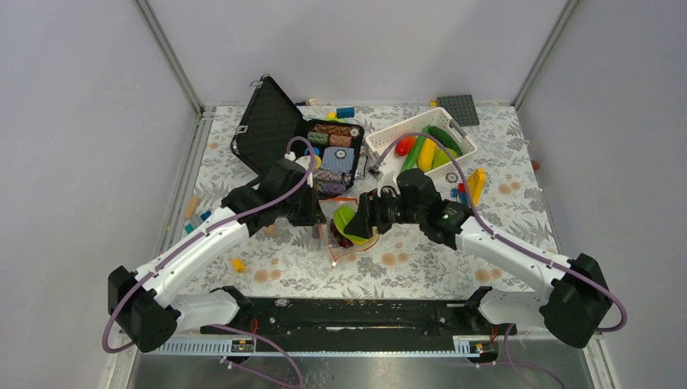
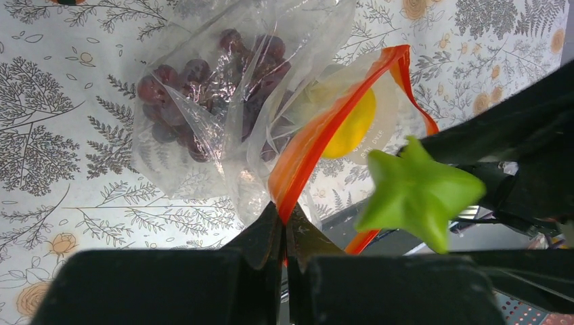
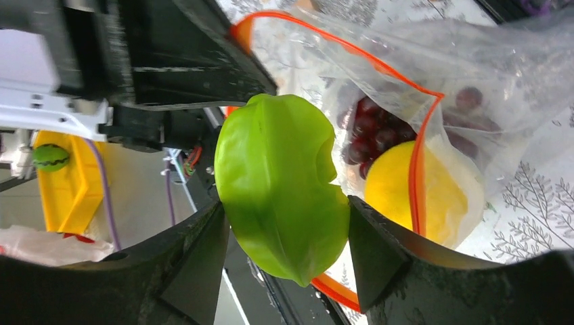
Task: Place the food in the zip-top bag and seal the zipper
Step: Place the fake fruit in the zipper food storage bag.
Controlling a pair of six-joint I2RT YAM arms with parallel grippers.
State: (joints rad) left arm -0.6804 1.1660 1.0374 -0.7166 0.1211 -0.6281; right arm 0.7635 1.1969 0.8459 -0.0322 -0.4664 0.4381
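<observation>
The clear zip-top bag (image 1: 350,247) hangs mouth-open at the table's middle, with dark purple grapes (image 2: 196,74) and a yellow piece (image 2: 352,125) inside. My left gripper (image 2: 284,217) is shut on the red-orange zipper (image 2: 318,135) at one end of the mouth and holds the bag up. It shows in the top view (image 1: 317,223) just left of the bag. My right gripper (image 3: 288,237) is shut on a green star-shaped fruit (image 3: 277,183) right at the bag's mouth. The fruit also shows in the top view (image 1: 348,220) and the left wrist view (image 2: 416,193).
A white lattice basket (image 1: 397,130) with green, yellow and red toy vegetables stands at the back right. An open black case (image 1: 267,130) with chip stacks stands at the back left. Loose bricks lie around, with a yellow one (image 1: 476,185) to the right and a grey baseplate (image 1: 458,109) at the far edge.
</observation>
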